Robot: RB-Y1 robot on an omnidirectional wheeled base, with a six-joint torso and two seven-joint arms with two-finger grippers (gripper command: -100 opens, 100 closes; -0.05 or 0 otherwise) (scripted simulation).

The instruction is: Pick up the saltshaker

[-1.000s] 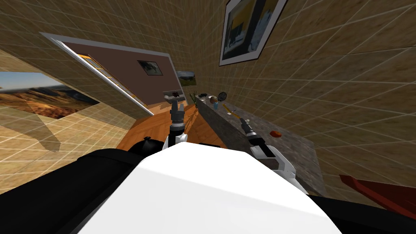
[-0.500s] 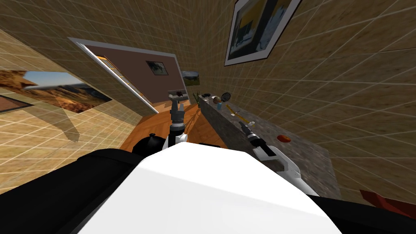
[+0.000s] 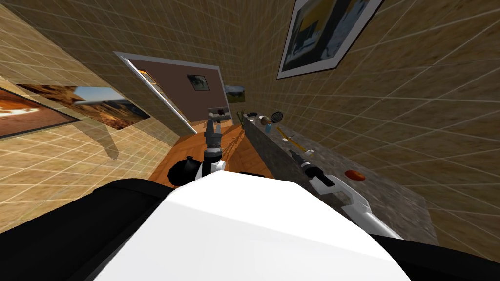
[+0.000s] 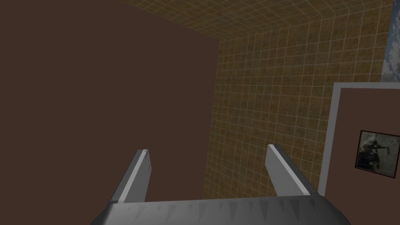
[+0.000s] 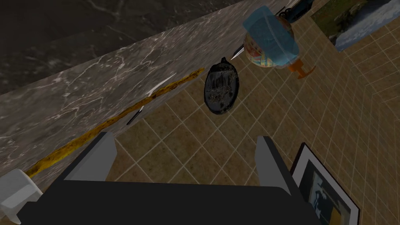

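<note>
From the head view, the left end effector point(image 3: 213, 126) is held out over the wooden floor point(image 3: 195, 146), well apart from the work. The right end effector point(image 3: 293, 154) reaches over a long dark marbled tabletop point(image 3: 385, 195) that runs along the tiled wall. The small white saltshaker point(image 3: 309, 152) stands on the tabletop just beside it, on the wall side. A red round thing point(image 3: 354, 175) lies nearer the robot. Farther along are a yellow-brown stick point(image 3: 290, 139), a blue translucent vessel point(image 3: 268, 129), a patterned ball point(image 3: 264, 120) and a dark pan point(image 3: 277, 116).

In the left wrist view, the left end effector point(image 4: 211, 172) has its fingers spread wide, with nothing between them.

In the right wrist view, the right end effector point(image 5: 187, 156) is also spread wide and grips nothing. The saltshaker point(image 5: 15, 193) sits on the tabletop point(image 5: 78, 90) outside one finger, close by the dark body and not between the fingers. The yellow-brown stick point(image 5: 117, 117) stretches away from it along the marble. A knife point(image 5: 150, 97) lies across the stick. Beyond are the dark pan point(image 5: 220, 86), the patterned ball point(image 5: 256, 54) and the blue translucent vessel point(image 5: 271, 37).
</note>
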